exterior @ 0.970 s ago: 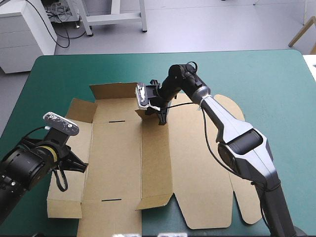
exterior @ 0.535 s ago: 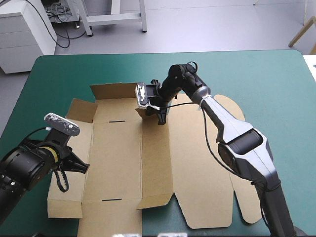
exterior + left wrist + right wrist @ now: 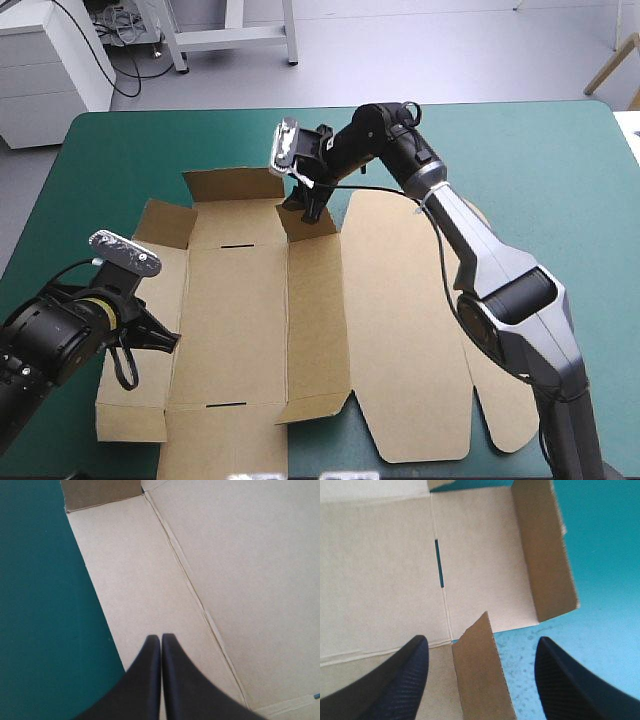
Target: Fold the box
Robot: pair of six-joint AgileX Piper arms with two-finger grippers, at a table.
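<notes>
Left wrist view shows my left end effector [image 3: 160, 639] pressed shut and empty, its fingers meeting in a point. It sits over the near left side panel of the box [image 3: 240, 330], close to that panel's inner fold. The brown box lies left of centre on the teal-green surface [image 3: 530, 160], mostly flat: base, side panels and the big lid to the right are unfolded. Only the far wall [image 3: 232, 185] and the corner flaps tilt up. At the far right corner of the base, my right end effector [image 3: 481, 640] stands partly open around one raised flap [image 3: 482, 680], not gripping it. I judge the folding barely begun; no tray exists yet, and nothing lies on the board.
</notes>
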